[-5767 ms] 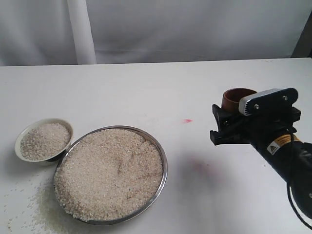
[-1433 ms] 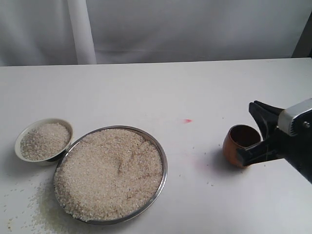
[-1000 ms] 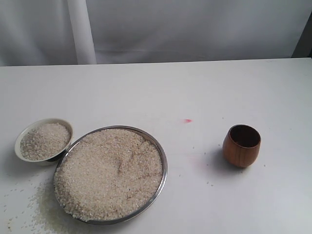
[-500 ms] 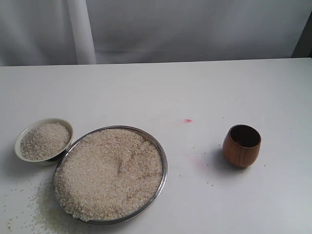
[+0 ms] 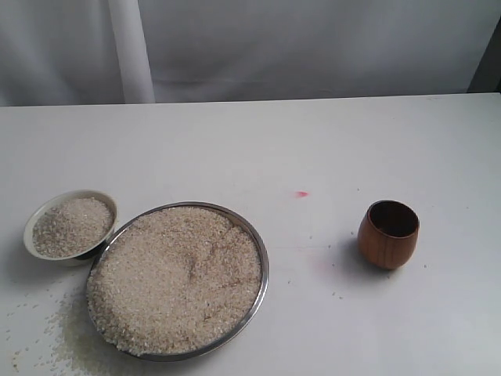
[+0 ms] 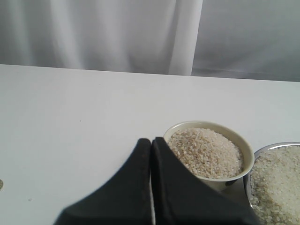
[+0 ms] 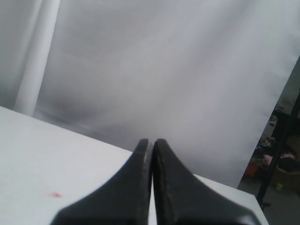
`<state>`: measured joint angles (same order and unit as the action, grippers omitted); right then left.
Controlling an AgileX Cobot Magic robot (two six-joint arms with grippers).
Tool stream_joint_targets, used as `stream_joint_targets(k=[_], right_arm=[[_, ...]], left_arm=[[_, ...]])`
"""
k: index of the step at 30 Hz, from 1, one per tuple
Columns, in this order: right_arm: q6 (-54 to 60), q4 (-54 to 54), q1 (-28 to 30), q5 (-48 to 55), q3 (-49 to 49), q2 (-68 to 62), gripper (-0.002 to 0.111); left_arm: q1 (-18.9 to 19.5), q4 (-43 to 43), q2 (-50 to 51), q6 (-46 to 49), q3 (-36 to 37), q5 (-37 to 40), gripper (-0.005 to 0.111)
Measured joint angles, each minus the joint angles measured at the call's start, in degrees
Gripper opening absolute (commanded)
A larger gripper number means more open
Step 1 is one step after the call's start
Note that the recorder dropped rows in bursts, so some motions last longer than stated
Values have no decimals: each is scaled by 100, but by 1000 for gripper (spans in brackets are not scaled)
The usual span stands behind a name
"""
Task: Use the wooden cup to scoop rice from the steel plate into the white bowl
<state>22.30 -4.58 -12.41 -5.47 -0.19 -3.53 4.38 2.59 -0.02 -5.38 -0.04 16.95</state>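
The wooden cup (image 5: 389, 233) stands upright on the white table at the right, its dark inside showing no grains. The steel plate (image 5: 261, 252) lies front left, heaped with rice (image 5: 176, 274). Just left of it sits the white bowl (image 5: 35, 216), filled with rice (image 5: 70, 225). Neither arm shows in the exterior view. In the left wrist view my left gripper (image 6: 151, 140) is shut and empty, close beside the white bowl (image 6: 241, 146), with the plate's rim (image 6: 248, 174) at the frame edge. My right gripper (image 7: 150, 141) is shut on nothing, pointing over the table toward the backdrop.
Loose grains (image 5: 59, 333) lie scattered on the table in front of the bowl and plate. A small pink mark (image 5: 301, 193) sits mid-table. A white curtain (image 5: 313, 47) hangs behind the table's far edge. Dark clutter (image 7: 276, 164) stands beyond the table's right side.
The right gripper carried the cup, set it down at the right and drew away out of the exterior view. In the last second nothing on the table has moved.
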Motion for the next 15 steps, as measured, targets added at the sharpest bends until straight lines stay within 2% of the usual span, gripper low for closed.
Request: stream_joint_targets(k=[15], right_arm=[[0, 0, 0, 755, 0, 338, 0]], left_arm=[[0, 0, 0, 0, 0, 0, 0]])
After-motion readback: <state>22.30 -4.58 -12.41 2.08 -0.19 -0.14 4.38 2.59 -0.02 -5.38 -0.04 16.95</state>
